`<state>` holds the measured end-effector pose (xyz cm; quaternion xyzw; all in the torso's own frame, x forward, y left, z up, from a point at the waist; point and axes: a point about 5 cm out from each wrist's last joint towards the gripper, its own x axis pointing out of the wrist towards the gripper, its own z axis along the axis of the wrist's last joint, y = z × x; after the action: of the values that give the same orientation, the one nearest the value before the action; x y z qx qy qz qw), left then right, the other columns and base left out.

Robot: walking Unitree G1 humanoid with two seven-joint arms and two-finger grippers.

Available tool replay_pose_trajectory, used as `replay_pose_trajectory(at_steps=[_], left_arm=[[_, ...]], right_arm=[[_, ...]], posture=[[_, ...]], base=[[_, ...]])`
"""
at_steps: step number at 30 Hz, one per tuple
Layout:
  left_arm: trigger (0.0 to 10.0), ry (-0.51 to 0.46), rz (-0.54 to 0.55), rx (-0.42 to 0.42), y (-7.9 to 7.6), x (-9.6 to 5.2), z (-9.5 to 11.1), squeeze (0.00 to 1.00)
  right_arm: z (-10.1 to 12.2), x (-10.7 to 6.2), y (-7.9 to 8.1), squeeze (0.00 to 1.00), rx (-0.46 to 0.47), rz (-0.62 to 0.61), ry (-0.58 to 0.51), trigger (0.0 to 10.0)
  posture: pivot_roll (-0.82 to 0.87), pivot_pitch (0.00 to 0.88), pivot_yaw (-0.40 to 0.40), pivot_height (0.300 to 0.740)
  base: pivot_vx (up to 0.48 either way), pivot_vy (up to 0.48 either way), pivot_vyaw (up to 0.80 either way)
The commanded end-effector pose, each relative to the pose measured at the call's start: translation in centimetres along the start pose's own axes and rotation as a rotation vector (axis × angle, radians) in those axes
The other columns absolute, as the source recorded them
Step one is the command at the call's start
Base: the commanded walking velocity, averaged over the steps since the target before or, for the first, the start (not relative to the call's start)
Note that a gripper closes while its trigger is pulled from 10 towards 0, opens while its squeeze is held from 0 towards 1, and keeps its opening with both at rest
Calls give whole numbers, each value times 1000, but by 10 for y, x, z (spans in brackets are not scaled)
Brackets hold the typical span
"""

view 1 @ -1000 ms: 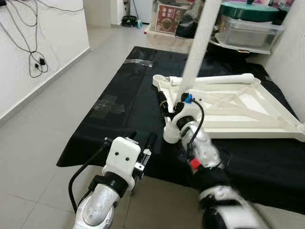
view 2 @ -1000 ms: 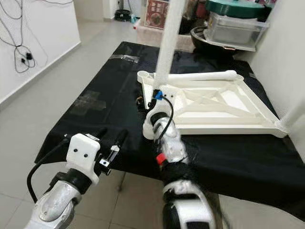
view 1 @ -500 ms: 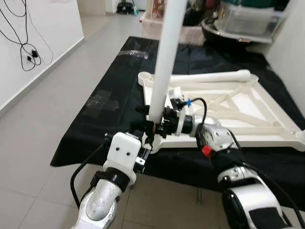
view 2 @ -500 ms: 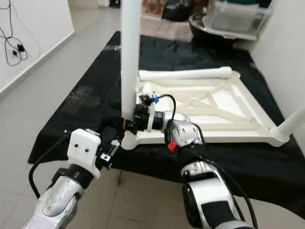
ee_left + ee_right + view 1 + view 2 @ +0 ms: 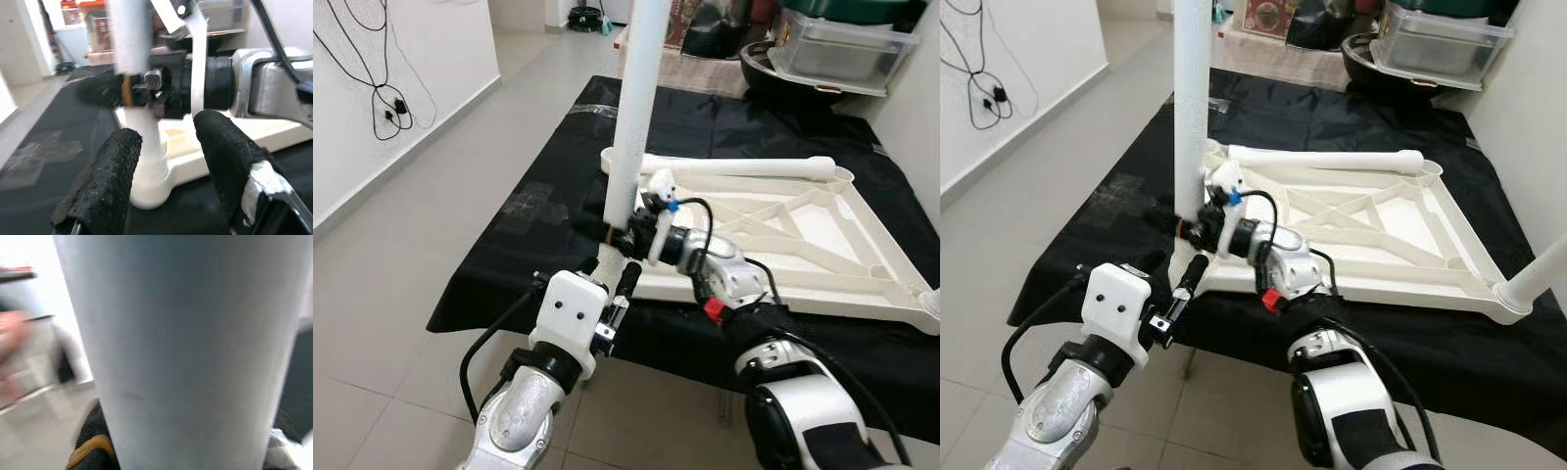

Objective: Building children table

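A white children's table (image 5: 783, 230) lies upside down on a black cloth (image 5: 538, 206). One white leg (image 5: 636, 98) stands upright at its near left corner. My right gripper (image 5: 612, 233) is shut on this leg just above the corner socket (image 5: 149, 181); in the right wrist view the leg (image 5: 181, 347) sits between the black pads. My left gripper (image 5: 607, 274) is open, just in front of that corner and below the right one, its fingers (image 5: 105, 181) either side of the socket without touching it. A second leg (image 5: 744, 166) lies along the far side of the table, and a third (image 5: 1542, 274) sticks up at the right corner.
The cloth's front edge (image 5: 489, 318) drops to grey floor tiles. A white wall with hanging black cables (image 5: 386, 98) runs along the left. Storage boxes and a clear bin (image 5: 837, 49) crowd the back right.
My right gripper has swung the leg from a rightward tilt to upright at the near left corner. The left gripper has stayed about where it was. The camera has shifted.
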<state>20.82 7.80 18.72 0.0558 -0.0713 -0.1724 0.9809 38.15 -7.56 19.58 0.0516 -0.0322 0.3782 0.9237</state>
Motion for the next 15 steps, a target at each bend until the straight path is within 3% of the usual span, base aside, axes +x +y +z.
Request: replay_pose_trajectory(at_steps=[1, 2, 4, 5, 7, 10, 13, 14, 15], left_arm=[[10000, -5, 1, -3, -1, 0, 1, 0], [10000, -5, 1, -3, -1, 0, 1, 0], [10000, -8, 1, -1, -1, -1, 3, 0], [10000, -8, 1, -1, -1, -1, 3, 0], [10000, -18, 5, 2, -1, -2, 7, 0], [10000, -23, 8, 4, 0, -2, 8, 0], [10000, -27, 19, 9, 2, -5, 11, 0], [10000, -22, 24, 9, 3, -6, 9, 0], [10000, -22, 24, 9, 3, -6, 9, 0]], right_arm=[[-10, -16, -29, 0, 30, -386, 22, 0], [-10, -16, -29, 0, 30, -386, 22, 0], [-20, -35, -45, 0, 7, -711, 58, 0], [-20, -35, -45, 0, 7, -711, 58, 0], [-28, -52, -50, 0, 27, -930, 70, 0], [-30, -56, -49, 0, 37, -985, 67, 0], [-25, -45, -41, 0, 90, -962, 19, 0], [-16, -37, -36, 0, 69, -921, -32, 10000], [-16, -37, -36, 0, 69, -921, -32, 10000]], posture=[[152, 68, -95, 740], [152, 68, -95, 740], [152, 64, -95, 740], [152, 64, -95, 740], [155, 62, -94, 740], [157, 61, -94, 740], [157, 58, -91, 740], [162, 53, -95, 740], [162, 53, -95, 740]], base=[[0, 0, 0], [0, 0, 0], [0, 0, 0], [0, 0, 0], [0, 0, 0], [0, 0, 0], [0, 0, 0], [0, 0, 0], [0, 0, 0]])
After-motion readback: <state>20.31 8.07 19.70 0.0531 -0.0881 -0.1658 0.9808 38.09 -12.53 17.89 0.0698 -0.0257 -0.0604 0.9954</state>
